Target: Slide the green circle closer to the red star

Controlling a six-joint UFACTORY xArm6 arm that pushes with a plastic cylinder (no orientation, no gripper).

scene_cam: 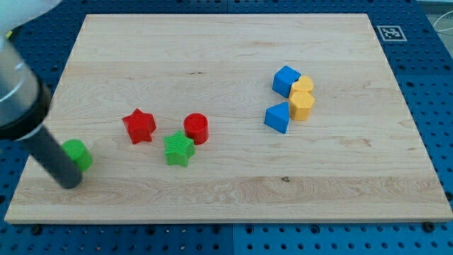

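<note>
The green circle point(78, 154) lies near the board's left edge, low in the view. The red star point(139, 126) lies to its right and a little higher, with bare wood between them. My tip point(71, 183) is at the lower left of the green circle, touching or almost touching its left side. The dark rod runs up and left from the tip to the arm's grey body at the view's left edge.
A green star point(179, 149) and a red cylinder point(196, 128) sit close together right of the red star. Two blue blocks point(286, 79) point(277, 117) and two yellow blocks point(302, 103) cluster at the right. The wooden board point(226, 205) lies on a blue pegboard.
</note>
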